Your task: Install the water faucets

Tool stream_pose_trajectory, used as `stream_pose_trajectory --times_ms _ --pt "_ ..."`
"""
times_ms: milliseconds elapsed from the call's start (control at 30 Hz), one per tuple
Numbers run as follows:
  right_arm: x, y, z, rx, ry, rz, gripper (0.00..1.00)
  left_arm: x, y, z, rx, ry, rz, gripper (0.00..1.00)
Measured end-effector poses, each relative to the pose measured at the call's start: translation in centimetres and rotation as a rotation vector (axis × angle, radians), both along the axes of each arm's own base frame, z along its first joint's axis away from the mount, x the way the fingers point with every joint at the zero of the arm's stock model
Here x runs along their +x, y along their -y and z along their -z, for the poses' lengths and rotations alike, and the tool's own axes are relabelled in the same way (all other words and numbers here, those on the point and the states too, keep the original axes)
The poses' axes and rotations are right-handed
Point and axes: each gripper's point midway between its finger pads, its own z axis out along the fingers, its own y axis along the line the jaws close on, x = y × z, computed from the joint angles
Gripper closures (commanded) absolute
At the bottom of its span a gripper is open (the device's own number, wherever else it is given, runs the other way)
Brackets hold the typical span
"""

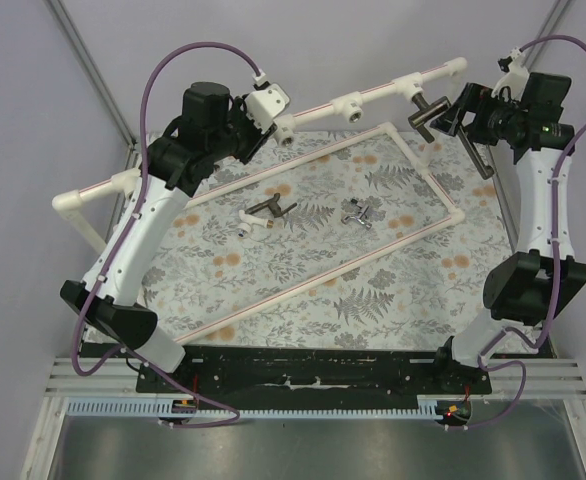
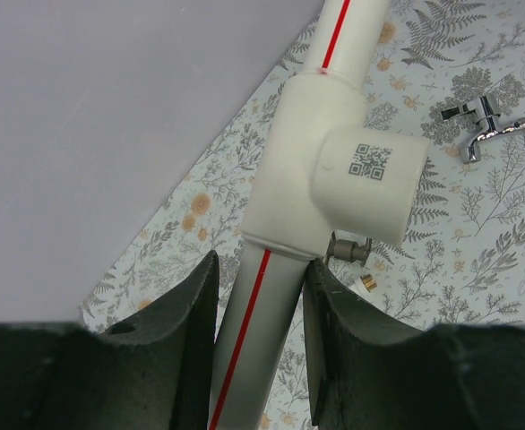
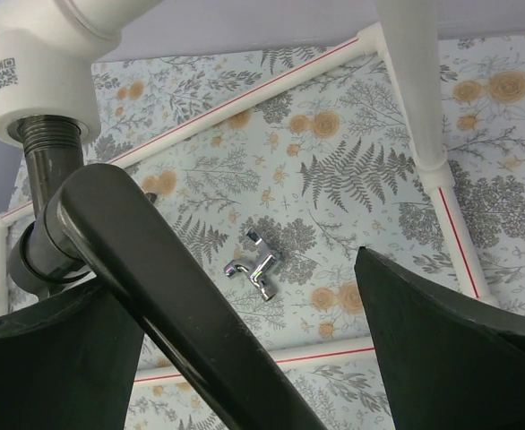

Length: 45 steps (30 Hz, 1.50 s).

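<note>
The white pipe frame stands on the mat. My left gripper is shut on its top pipe, just below a T socket. The dark L-shaped faucet sits with its threaded end in a socket. Its long tube spout runs between the fingers of my right gripper. That gripper is open, with the spout against one finger and the other finger well apart. The shorter dark faucet and the silver cross-handled faucet lie on the mat.
The frame's lower rectangle of thin white pipes rests on the floral mat around both loose faucets. The silver faucet also shows in the left wrist view and the right wrist view. Grey walls close the back.
</note>
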Motion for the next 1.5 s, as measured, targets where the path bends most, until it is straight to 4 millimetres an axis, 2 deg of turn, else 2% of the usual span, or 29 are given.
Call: stream_pose_trajectory --times_ms 233,400,533,633,733,833,900,1000,1200,1333,1500 --pt "0.1 -0.7 1.2 0.059 -0.040 -0.024 0.02 -0.1 0.0 0.0 -0.004 0.000 0.002 0.98" --pt "-0.2 -0.4 1.4 0.048 -0.046 -0.002 0.02 -0.1 0.0 -0.1 -0.007 0.001 0.000 0.98" --pt "-1.1 0.7 -0.3 -0.014 0.001 0.061 0.02 -0.1 -0.1 -0.1 -0.007 0.002 -0.006 0.98" --pt "-2.5 1.6 -3.3 -0.062 0.092 0.119 0.02 -0.1 -0.2 -0.1 -0.010 0.001 -0.012 0.98" --pt "-5.0 1.9 -6.3 -0.116 0.261 0.166 0.02 -0.1 -0.2 -0.1 -0.013 -0.001 -0.018 0.98" --pt "-8.1 1.0 -7.1 -0.163 0.408 0.157 0.02 -0.1 -0.3 -0.1 -0.014 -0.001 -0.025 0.98" --pt "-8.9 0.4 -7.2 -0.208 0.463 0.127 0.02 -0.2 -0.3 -0.1 -0.014 -0.001 -0.026 0.98" --pt "-8.5 -0.2 -7.5 -0.314 0.527 0.062 0.02 -0.2 -0.3 -0.2 -0.014 0.000 -0.028 0.98" --pt "-7.3 0.0 -5.5 -0.611 0.592 -0.077 0.02 -0.2 -0.4 -0.2 -0.014 0.001 -0.030 0.98" --pt "-6.5 -0.2 -5.8 -0.831 0.704 -0.156 0.03 -0.2 -0.4 -0.2 -0.014 0.001 -0.030 0.98" --pt "-5.0 -1.7 -6.5 -1.072 0.877 -0.261 0.08 -0.2 -0.4 -0.2 -0.014 0.001 -0.030 0.98"
